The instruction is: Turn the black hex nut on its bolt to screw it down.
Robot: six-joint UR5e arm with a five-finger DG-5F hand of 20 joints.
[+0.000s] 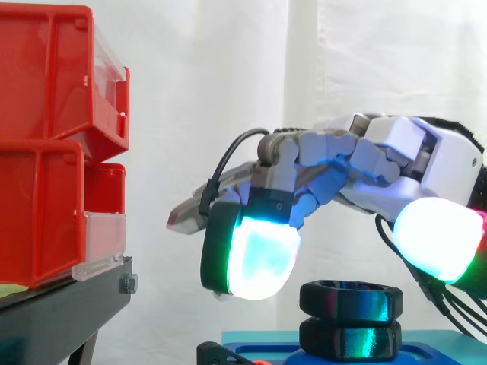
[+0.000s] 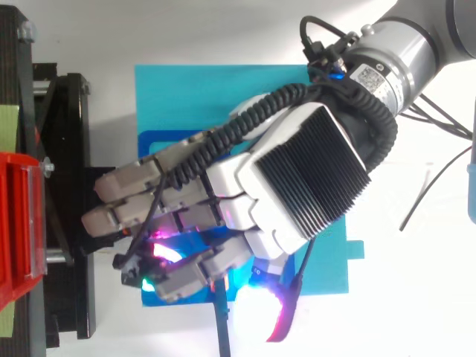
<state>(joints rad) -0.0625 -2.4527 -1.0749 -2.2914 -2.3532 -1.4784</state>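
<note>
the hand (image 1: pixel 396 152) hovers just above the black hex nut (image 1: pixel 350 299), its fingers spread apart and clasping nothing, while the nut sits atop a second black hex piece (image 1: pixel 348 340) on the blue base (image 2: pixel 193 97).

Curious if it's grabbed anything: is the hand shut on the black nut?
Open: the hand hovers above the black nut, its fingers relaxed and clear of it.
</note>
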